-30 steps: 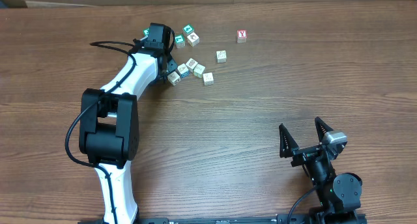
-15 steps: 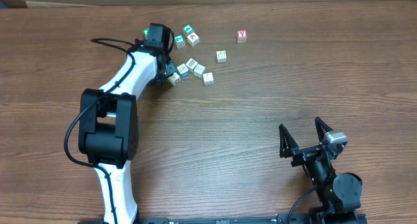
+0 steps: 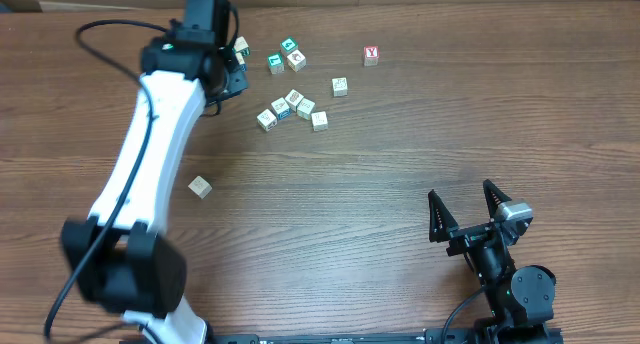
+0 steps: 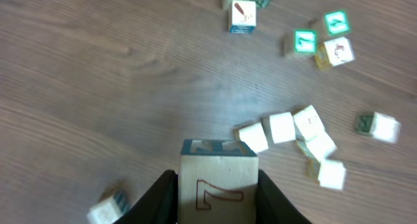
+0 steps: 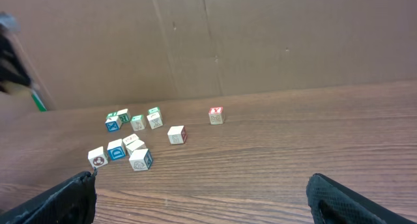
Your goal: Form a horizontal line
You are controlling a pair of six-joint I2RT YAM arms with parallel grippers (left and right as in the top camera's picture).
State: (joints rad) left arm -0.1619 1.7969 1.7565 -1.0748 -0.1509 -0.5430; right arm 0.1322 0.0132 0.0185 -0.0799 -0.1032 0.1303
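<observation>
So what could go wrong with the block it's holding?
The held cube sticks out past the left end effector, so it might slip and fall. The cluster of cubes sits crooked and close together; setting one down beside it could knock them apart. A lone cube lies far from the rest and may get left out of the line.
</observation>
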